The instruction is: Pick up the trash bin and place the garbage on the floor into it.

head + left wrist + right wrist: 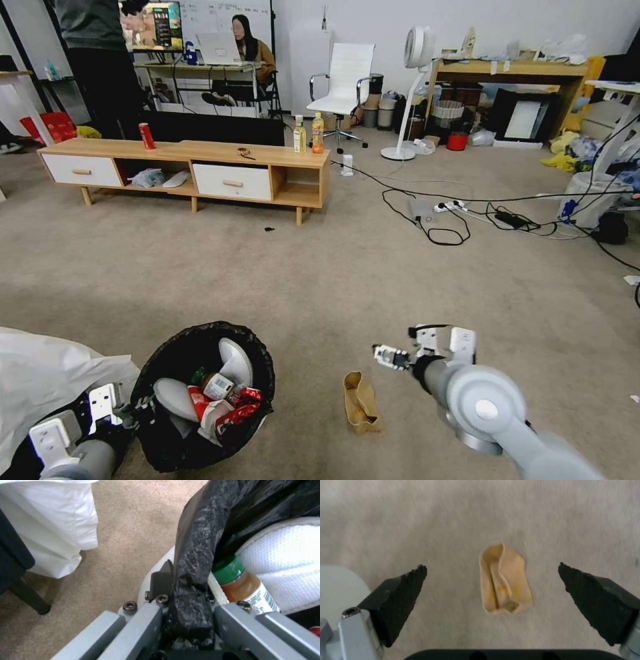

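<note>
— Where's the paper bag?

— Lying flat on the carpet point(320, 280), just beside the bin point(200, 393). My right gripper point(491, 590) hangs over the paper bag point(505, 580), fingers spread wide to either side of it.

— How will it handle?

— Light and soft, I'd guess; tan, creased, collapsed. I'd pinch it across the folded middle.

— And your other hand?

— My left gripper point(186, 620) is clamped on the bin's rim, crinkly black liner point(206, 530) bunched between the fingers. A green-capped bottle point(243, 585) lies inside.

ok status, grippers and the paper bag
Left gripper shut on trash bin rim. Right gripper open above tan paper bag lying on floor. Nothing in the way.
</note>
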Available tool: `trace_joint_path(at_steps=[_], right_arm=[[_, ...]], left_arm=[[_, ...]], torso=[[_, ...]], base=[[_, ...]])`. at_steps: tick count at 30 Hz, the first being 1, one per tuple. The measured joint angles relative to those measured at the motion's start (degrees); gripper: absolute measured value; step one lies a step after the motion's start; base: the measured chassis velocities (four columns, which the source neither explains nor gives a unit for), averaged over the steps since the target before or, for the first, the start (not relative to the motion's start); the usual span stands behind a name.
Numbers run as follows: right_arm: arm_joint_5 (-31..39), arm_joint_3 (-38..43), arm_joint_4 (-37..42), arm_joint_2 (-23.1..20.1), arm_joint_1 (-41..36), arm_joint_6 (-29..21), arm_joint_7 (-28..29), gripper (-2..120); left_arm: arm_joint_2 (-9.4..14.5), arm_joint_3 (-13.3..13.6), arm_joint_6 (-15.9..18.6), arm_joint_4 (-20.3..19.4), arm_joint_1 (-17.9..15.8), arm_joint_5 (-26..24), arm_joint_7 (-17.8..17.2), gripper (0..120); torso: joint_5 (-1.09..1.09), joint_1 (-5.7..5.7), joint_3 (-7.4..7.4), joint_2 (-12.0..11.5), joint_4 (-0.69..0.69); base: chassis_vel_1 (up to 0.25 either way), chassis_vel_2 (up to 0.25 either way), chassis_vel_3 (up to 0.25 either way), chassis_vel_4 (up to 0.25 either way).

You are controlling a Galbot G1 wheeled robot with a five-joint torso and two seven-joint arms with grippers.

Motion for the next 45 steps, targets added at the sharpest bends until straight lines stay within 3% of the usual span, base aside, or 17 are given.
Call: trace_joint_path(at_steps=[19,35,45], right_arm=[[-8.05,-11.07,-18.58,5.50,3.92,0.57,-5.88,100],[-14.89,-16.47,-35.76,14.05,10.86,3.52,-13.27,100],[-18.48,-17.98,-40.43,16.42,11.96,5.07,-15.53,100]], left_arm=[[-0.18,0.06,0.02,0.45,-0.09,0.12,0.09,1],[0.09,0.56,-0.01,1.74,-0.70,0.23,0.25,1],[0.29,0.81,-0.03,2.12,-0.95,0.23,0.28,1]], torso=[[0.00,0.00,0.00,0.00,-0.01],[0.01,0.00,-0.01,0.00,0.00],[0.00,0.00,-0.01,0.00,-0.02]], base=[[0.000,0.000,0.000,0.000],[0.000,0.000,0.000,0.000],[0.000,0.000,0.000,0.000]])
